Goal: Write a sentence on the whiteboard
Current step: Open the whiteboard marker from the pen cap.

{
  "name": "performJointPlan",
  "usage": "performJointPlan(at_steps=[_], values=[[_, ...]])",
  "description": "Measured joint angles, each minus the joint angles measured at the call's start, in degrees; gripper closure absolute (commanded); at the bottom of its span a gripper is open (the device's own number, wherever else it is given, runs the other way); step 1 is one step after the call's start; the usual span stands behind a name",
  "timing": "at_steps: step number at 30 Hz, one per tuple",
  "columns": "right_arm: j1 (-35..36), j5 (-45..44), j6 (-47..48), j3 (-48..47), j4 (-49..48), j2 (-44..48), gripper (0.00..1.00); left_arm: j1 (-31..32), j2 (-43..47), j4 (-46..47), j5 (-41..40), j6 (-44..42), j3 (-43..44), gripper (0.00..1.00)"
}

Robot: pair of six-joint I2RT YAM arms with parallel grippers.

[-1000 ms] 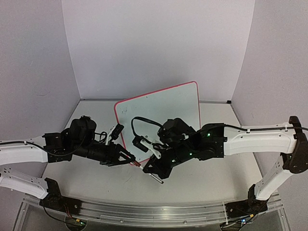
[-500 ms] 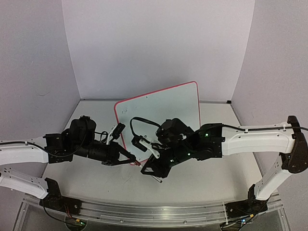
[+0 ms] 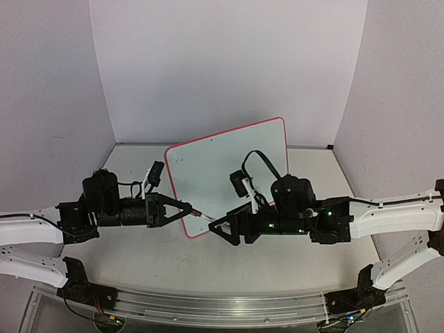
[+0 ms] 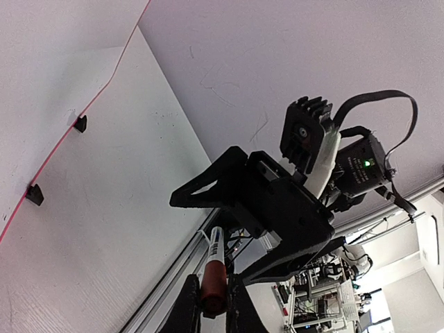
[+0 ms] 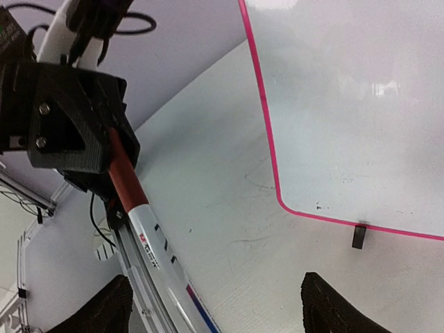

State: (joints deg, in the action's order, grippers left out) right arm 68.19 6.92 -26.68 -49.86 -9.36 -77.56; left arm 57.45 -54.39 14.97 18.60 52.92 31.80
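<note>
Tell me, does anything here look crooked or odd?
The whiteboard sits skewed, turned cornerwise rather than square to the table. Faint scribbles mark the table beside it, which is odd because the board itself shows no readable writing.

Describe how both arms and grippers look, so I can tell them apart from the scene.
Both arms match: white outer links, black wrist sections. The left arm and right arm each end in black grippers with triangular, open-framed fingers: left gripper, right gripper. A black cable loops over the right wrist, where small green lights glow.
</note>
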Motion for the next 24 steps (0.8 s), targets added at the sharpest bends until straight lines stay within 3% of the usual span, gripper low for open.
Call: performJointPlan(at_steps=[5, 12, 24], values=[[-0.4, 2.7, -5.4, 4.9, -15.0, 0.2, 0.19, 0.0, 0.2, 9.5, -0.6, 1.7, -4.0, 1.00], [-1.1, 11.2, -12.2, 5.0, -33.5, -3.2, 0.21, -0.1, 3.2, 15.6, -2.2, 2.4, -5.6, 1.00], [-1.4, 14.9, -15.9, 5.6, -41.1, -4.7, 0.21, -0.1, 5.0, 19.8, -3.2, 2.2, -7.8, 1.00]])
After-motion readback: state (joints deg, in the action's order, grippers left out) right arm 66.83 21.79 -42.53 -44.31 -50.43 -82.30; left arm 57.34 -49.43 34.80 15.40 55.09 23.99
